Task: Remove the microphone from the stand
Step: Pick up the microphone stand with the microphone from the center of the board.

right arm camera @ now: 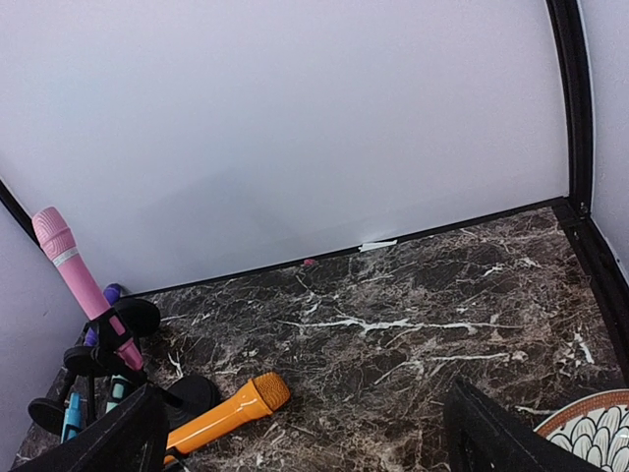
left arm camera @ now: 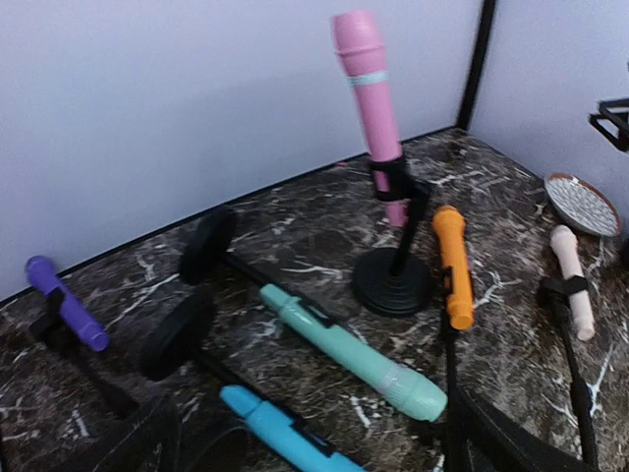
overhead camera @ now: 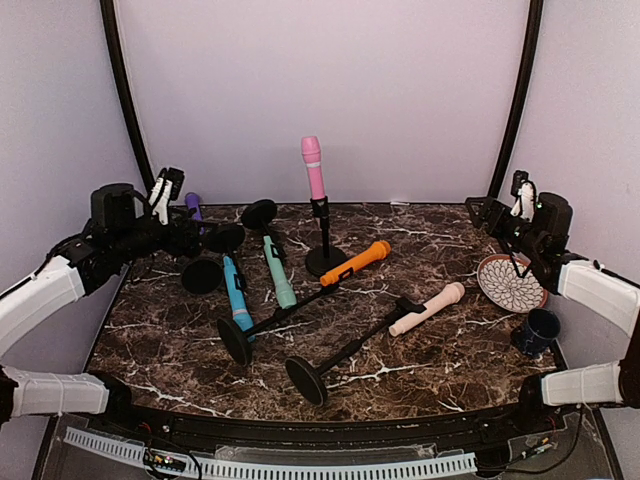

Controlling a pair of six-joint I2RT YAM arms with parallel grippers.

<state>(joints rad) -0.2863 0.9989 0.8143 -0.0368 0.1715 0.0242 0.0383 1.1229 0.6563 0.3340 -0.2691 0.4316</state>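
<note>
The pink microphone [overhead camera: 313,165] stands upright at centre-rear of the desk [overhead camera: 470,360], held by the clip of its stand [overhead camera: 325,258]. The other microphones [overhead camera: 278,270] lie flat. The left arm [overhead camera: 45,290] and right arm [overhead camera: 600,288] sit at the sides, jaws spread and empty, presumably keeping the approach open.

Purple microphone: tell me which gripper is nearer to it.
Left. The left gripper sits just beside the purple microphone at the far left; the right gripper is on the opposite side, far right, near the patterned plate.

Bright, even light; slight wrist-view blur
</note>
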